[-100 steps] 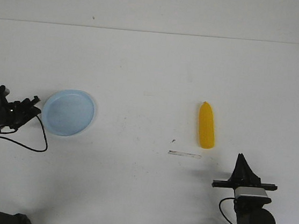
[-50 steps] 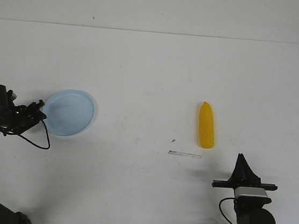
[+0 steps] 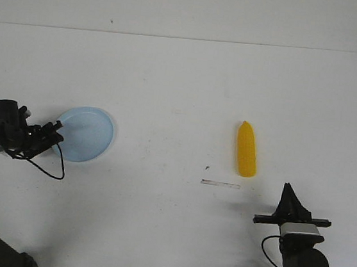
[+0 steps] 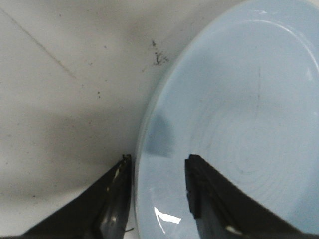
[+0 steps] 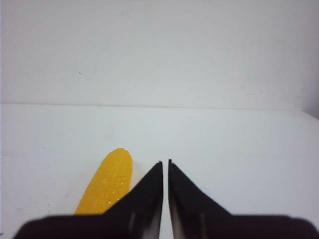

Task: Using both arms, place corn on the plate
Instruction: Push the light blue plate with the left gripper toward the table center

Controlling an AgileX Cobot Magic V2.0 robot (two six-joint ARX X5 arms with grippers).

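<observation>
The pale blue plate [image 3: 87, 133] lies on the left of the white table. My left gripper [image 3: 54, 131] is at its left rim and open. In the left wrist view the gripper [image 4: 158, 162] straddles the plate's [image 4: 239, 99] rim, with one finger outside on the table and the other over the plate's inside. The yellow corn [image 3: 247, 150] lies on the right of the table, tip pointing away. My right gripper [image 3: 287, 188] is shut and empty, near and right of the corn's thick end. The right wrist view shows the corn [image 5: 107, 181] beside the shut gripper [image 5: 165, 162].
A short clear strip [image 3: 220, 184] lies on the table just in front of the corn. A black cable [image 3: 52, 164] loops from the left arm onto the table. The table's far edge [image 3: 189, 39] meets a white wall.
My left gripper has moved right, from just left of the plate until its fingers straddle the plate's rim. The right arm, the corn and the plate have not moved.
</observation>
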